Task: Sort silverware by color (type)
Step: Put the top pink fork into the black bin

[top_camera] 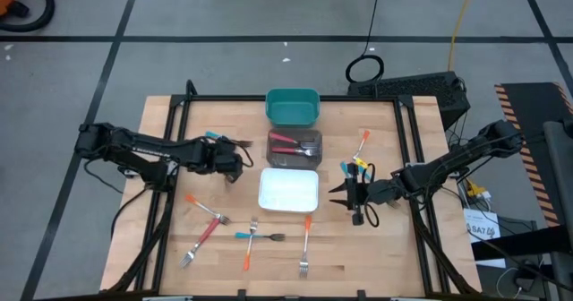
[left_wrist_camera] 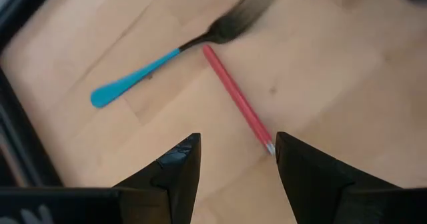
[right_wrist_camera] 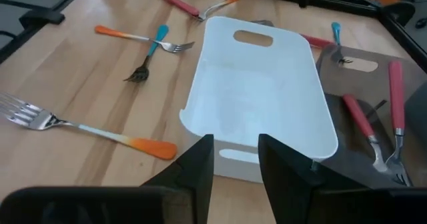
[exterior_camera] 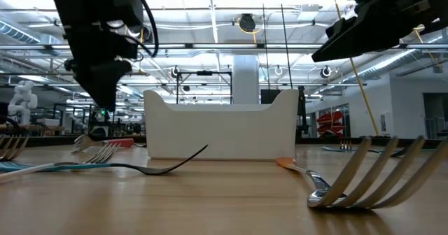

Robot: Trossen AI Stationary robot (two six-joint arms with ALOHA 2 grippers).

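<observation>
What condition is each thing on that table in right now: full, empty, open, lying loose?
teal bin: looks empty.
dark bin: holds red-handled forks.
white bin: empty.
left gripper: open, empty, over a red fork.
right gripper: open, empty, beside the white bin.
orange fork: lying loose on the table.

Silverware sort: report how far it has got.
Done: two red-handled forks lie in the dark rectangular bin. The white rectangular bin and teal bin look empty. In hand: nothing; the open left gripper hovers over a red-handled fork beside a blue-handled one, and the empty right gripper faces the white bin. Left: forks scattered across the wooden table.
</observation>
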